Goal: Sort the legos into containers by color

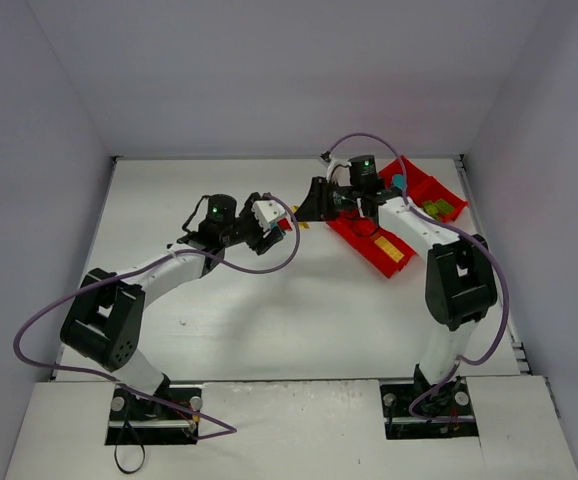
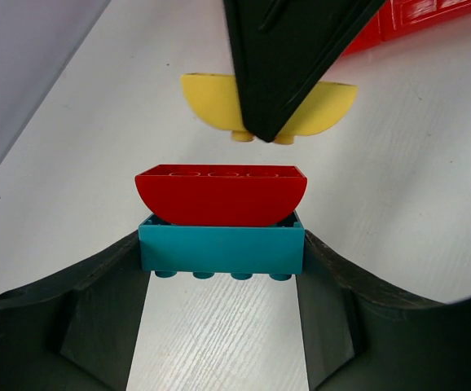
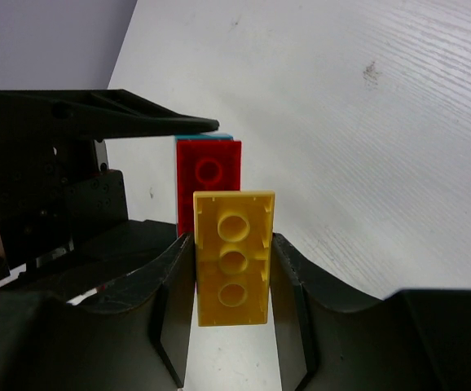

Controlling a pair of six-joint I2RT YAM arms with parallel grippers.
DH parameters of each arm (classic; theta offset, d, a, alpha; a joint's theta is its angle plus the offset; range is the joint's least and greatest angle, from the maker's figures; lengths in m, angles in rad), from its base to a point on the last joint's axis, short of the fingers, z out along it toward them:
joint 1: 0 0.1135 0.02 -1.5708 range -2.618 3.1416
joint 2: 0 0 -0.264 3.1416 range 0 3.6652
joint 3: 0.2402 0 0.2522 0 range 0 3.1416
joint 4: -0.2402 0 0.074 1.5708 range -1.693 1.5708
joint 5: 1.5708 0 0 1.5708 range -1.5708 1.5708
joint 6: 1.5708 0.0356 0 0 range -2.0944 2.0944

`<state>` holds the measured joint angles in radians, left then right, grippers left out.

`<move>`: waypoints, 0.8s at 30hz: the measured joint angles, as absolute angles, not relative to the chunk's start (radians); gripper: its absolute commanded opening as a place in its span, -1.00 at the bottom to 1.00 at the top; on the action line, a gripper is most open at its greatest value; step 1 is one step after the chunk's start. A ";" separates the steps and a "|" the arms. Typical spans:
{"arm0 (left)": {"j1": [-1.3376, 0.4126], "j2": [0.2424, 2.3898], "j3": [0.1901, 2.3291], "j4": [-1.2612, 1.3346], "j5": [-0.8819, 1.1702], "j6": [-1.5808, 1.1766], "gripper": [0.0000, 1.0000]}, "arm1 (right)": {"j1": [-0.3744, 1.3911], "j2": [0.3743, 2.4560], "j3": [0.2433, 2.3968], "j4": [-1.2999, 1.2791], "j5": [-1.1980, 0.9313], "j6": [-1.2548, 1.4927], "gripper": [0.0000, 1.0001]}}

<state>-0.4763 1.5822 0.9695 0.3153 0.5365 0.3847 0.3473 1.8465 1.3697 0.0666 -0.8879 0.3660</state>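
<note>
My left gripper [image 2: 222, 273] is shut on a cyan-blue brick [image 2: 222, 248], which has a red curved brick [image 2: 219, 195] stuck on its top. My right gripper [image 3: 233, 273] is shut on a yellow brick [image 3: 233, 257], held just beyond the red brick [image 3: 209, 167] and apart from it. The yellow brick [image 2: 207, 102] shows in the left wrist view under a right fingertip [image 2: 292, 57]. In the top view the left gripper [image 1: 277, 222] and the right gripper [image 1: 306, 210] meet left of the red tray [image 1: 381, 262]. The tray holds yellow bricks [image 1: 394, 252], green bricks [image 1: 436, 208] and a cyan brick [image 1: 397, 182].
The red tray lies at an angle at the back right, and the right arm [image 1: 424, 230] crosses over it. Grey walls enclose the white table [image 1: 299, 320] at the back and sides. The tray's corner [image 2: 419, 16] shows in the left wrist view.
</note>
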 measured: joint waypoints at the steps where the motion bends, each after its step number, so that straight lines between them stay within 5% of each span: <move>1: -0.474 1.582 0.970 0.315 0.533 0.384 -0.61 | 0.347 1.845 1.367 0.063 -0.884 0.364 -1.00; 9: -0.469 1.582 0.970 0.315 0.528 0.381 -0.61 | 0.323 1.821 1.339 0.031 -0.823 0.346 -1.00; 17: -0.469 1.582 0.970 0.320 0.519 0.381 -0.61 | 0.185 1.617 1.193 -0.058 -0.509 0.324 -1.00; 24: -0.469 1.582 0.970 0.321 0.521 0.381 -0.61 | 0.081 1.478 1.118 -0.150 -0.220 0.324 -0.57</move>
